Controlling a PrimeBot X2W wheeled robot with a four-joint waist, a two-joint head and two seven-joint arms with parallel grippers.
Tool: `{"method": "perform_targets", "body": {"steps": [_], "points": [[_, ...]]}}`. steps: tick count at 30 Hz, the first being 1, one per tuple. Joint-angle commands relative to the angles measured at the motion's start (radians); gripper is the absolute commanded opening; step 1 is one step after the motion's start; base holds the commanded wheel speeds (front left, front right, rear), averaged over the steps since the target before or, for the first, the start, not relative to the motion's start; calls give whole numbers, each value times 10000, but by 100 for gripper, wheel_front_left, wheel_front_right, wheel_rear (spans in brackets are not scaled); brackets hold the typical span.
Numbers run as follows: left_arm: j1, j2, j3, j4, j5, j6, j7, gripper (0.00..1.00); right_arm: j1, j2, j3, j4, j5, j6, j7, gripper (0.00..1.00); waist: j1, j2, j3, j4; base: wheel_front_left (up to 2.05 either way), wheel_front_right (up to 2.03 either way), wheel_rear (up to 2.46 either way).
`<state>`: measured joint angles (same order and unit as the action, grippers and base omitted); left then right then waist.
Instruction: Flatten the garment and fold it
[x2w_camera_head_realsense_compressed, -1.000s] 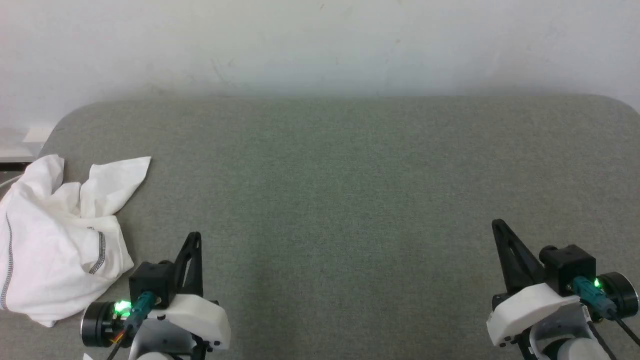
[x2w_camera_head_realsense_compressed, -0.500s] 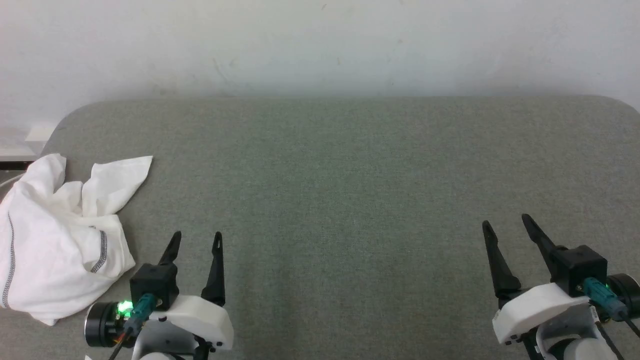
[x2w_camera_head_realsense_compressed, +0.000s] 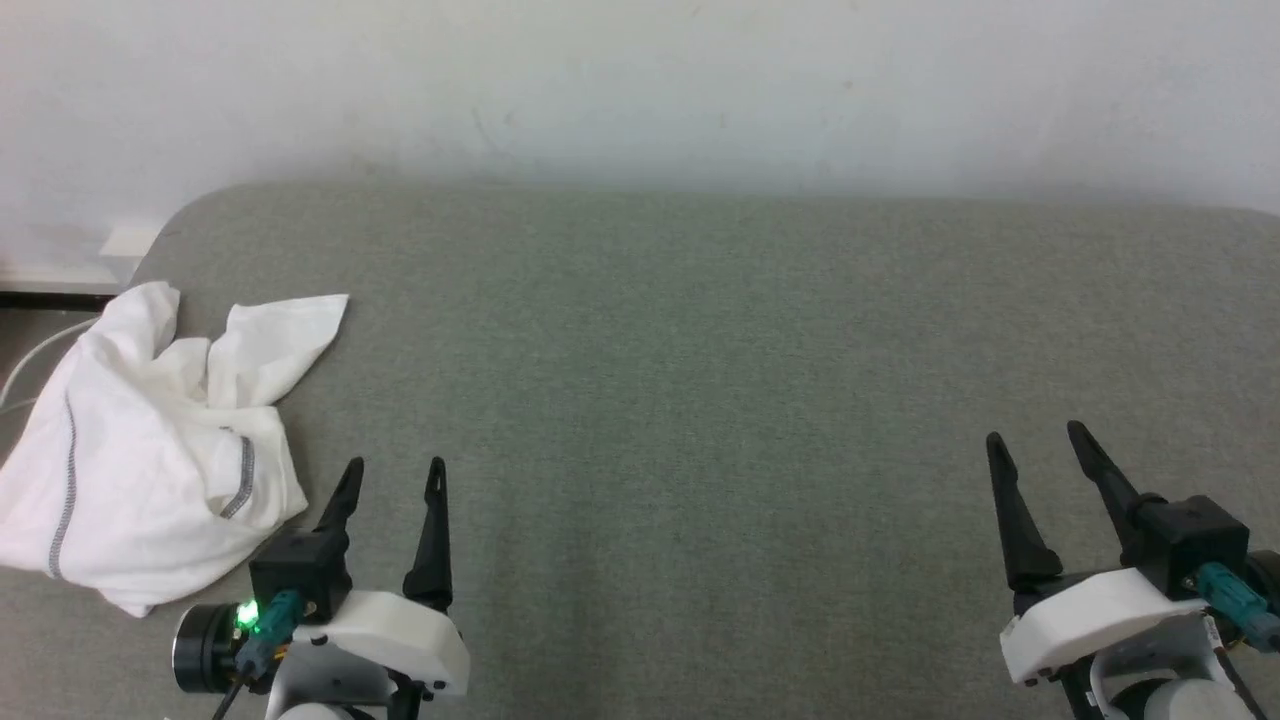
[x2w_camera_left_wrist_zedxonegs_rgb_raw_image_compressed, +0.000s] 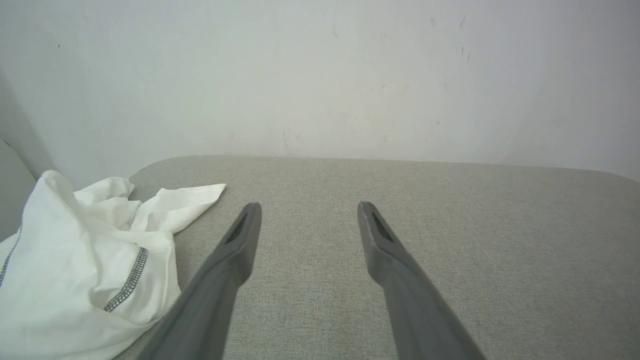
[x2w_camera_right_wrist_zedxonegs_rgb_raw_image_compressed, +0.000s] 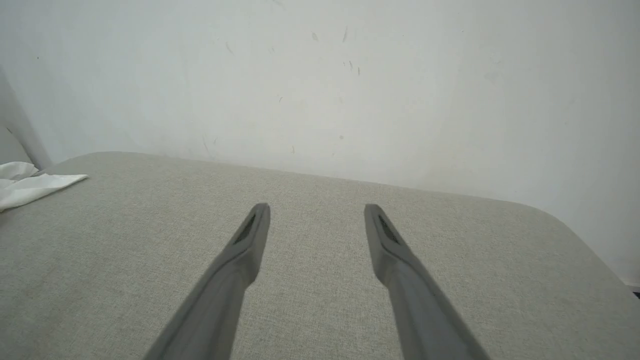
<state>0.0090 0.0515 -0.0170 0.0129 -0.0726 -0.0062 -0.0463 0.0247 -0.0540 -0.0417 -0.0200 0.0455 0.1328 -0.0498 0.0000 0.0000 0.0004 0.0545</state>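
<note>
The garment (x2w_camera_head_realsense_compressed: 150, 450) is a white T-shirt with grey stitched seams, lying crumpled at the left edge of the grey-green fabric table (x2w_camera_head_realsense_compressed: 700, 380). It also appears at the lower left of the left wrist view as the garment (x2w_camera_left_wrist_zedxonegs_rgb_raw_image_compressed: 75, 260), and one corner of the garment (x2w_camera_right_wrist_zedxonegs_rgb_raw_image_compressed: 30, 187) shows at the far left of the right wrist view. My left gripper (x2w_camera_head_realsense_compressed: 392, 470) stands open just right of the cloth, apart from it, holding nothing. My right gripper (x2w_camera_head_realsense_compressed: 1035, 438) is open at the lower right over bare table. Both open grippers appear in their wrist views: left (x2w_camera_left_wrist_zedxonegs_rgb_raw_image_compressed: 307, 207), right (x2w_camera_right_wrist_zedxonegs_rgb_raw_image_compressed: 316, 209).
A white wall (x2w_camera_head_realsense_compressed: 640, 90) rises directly behind the table's far edge. The table's rounded far-left corner (x2w_camera_head_realsense_compressed: 180, 215) lies close to the garment, with a white cable (x2w_camera_head_realsense_compressed: 25, 365) beyond the left edge. Its rounded right corner (x2w_camera_right_wrist_zedxonegs_rgb_raw_image_compressed: 565, 220) is seen from the right wrist.
Both grippers have opened from shut. The head camera has turned a little left, shifting the whole picture to the right; the garment has not moved on the table.
</note>
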Motion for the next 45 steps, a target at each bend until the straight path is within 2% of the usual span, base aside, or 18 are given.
{"method": "perform_targets", "body": {"steps": [1, 23, 45], "points": [[-157, -3, -23, 45, -151, 79, -137, 100, 80, 10, -60, -88, 83, -5, -106, 100, 0, 0, -6, 215, 0, 0, 0], [-144, -5, -112, 163, -842, 151, -597, 100, 291, 16, -135, -511, 181, -8, -354, 100, 0, 0, -66, 2266, -2, -2, -2], [-489, -7, -577, 136, -1374, 597, -1037, 100, 372, 22, -373, -964, 210, -12, -499, 100, 0, 0, 229, 3249, -11, -11, -11]]}}
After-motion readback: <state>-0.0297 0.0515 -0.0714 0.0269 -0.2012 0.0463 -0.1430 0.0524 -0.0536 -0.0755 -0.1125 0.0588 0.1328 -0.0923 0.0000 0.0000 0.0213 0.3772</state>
